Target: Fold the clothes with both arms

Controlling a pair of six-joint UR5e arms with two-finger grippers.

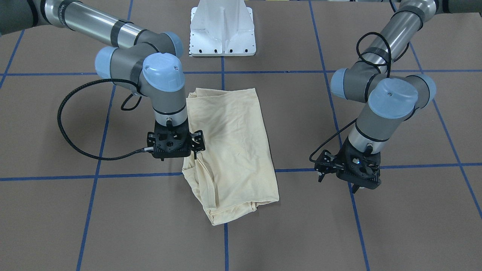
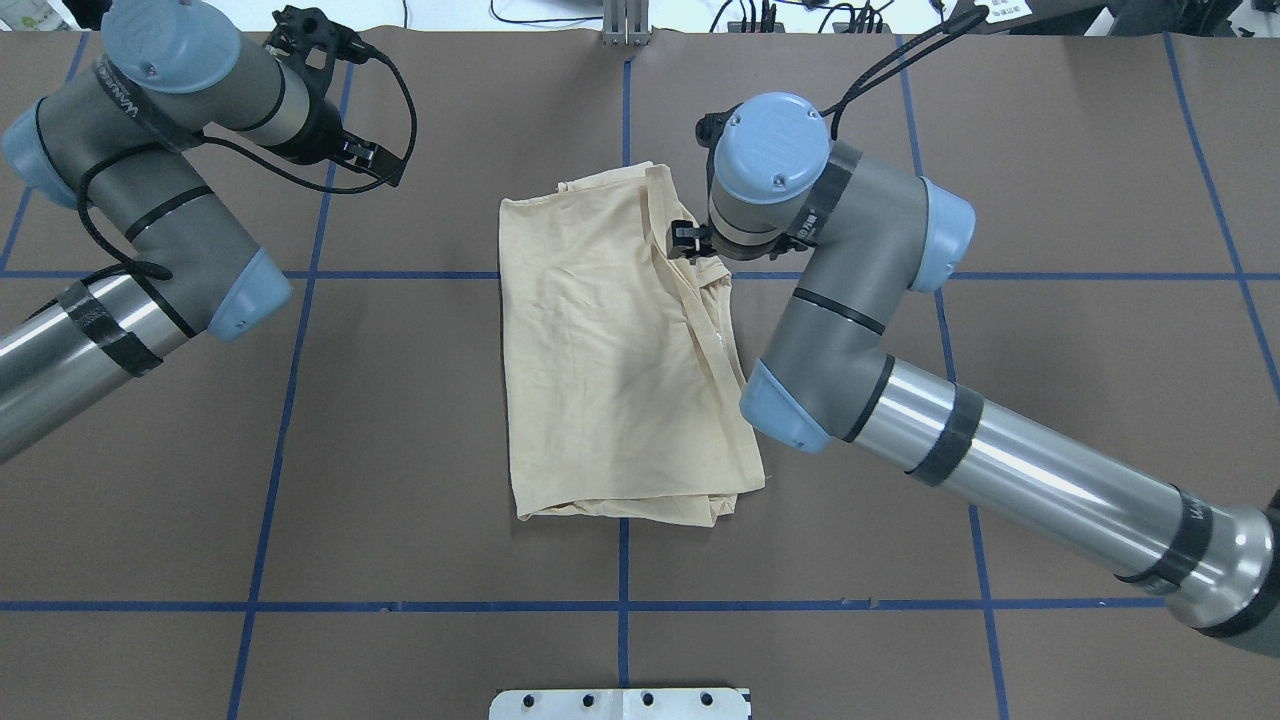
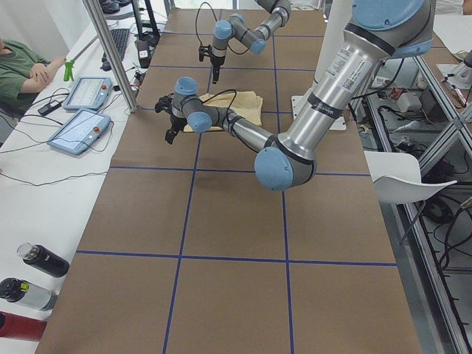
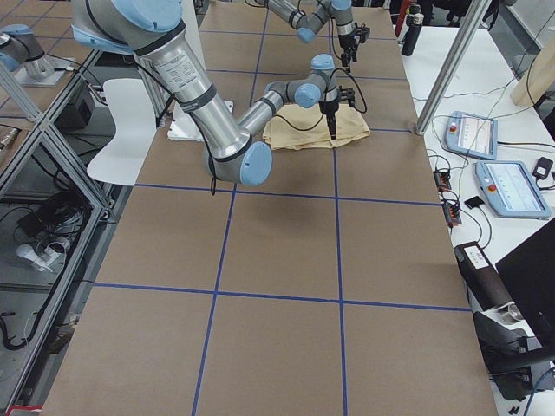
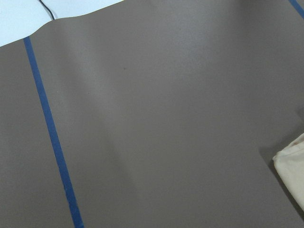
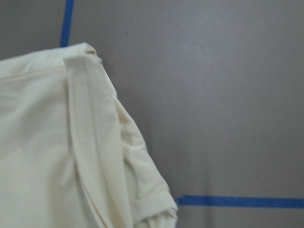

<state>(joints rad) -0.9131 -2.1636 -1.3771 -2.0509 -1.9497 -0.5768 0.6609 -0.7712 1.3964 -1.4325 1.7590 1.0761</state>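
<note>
The cream-yellow T-shirt (image 1: 229, 143) lies folded into a tall rectangle at the table's middle (image 2: 600, 350). Its print and neck label are hidden. My right gripper (image 1: 180, 157) points down over the shirt's far right edge (image 2: 700, 245), by a bunched fold, and looks open. The right wrist view shows that folded hem corner (image 6: 95, 156) close up, with no fingers in it. My left gripper (image 1: 337, 184) hangs open and empty over bare table, well left of the shirt (image 2: 345, 100). The left wrist view shows only a shirt corner (image 5: 292, 164).
The white base pedestal (image 1: 223, 30) stands at the robot's side of the table. Blue tape lines (image 2: 622, 605) grid the brown tabletop. Past the far edge are a metal pole (image 3: 114, 51), two control tablets (image 3: 81, 129) and a seated operator (image 3: 22, 70).
</note>
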